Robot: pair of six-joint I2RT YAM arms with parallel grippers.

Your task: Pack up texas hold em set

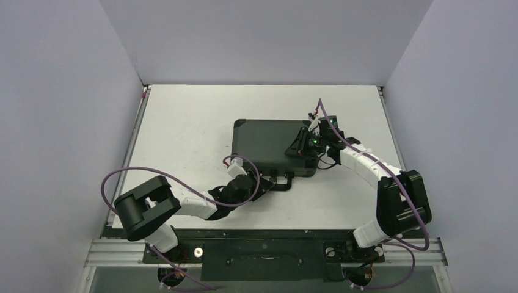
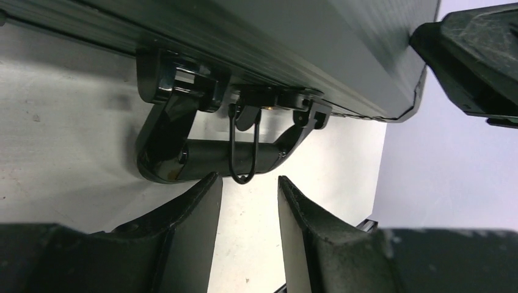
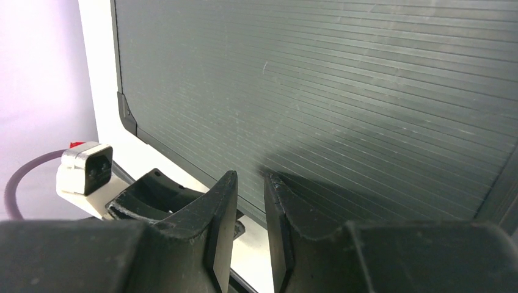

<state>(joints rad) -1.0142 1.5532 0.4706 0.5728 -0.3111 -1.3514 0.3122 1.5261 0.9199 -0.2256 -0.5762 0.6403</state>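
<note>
On table [image 1: 183,122], case [image 1: 269,143] runs left-right, handle [image 2: 201,160] nearward — left gripper [image 2: 247,183] ajar, right gripper [image 3: 249,180] barely parted, empty.

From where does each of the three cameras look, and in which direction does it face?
Top external: above and behind the robot, facing down on the table and closed case; left arm and right arm show.
Left wrist: low before the case, facing its handle; left pincer at bottom.
Right wrist: over the case, facing along its ribbed lid; right pincer at bottom.
Shared: every view shows the case.
</note>
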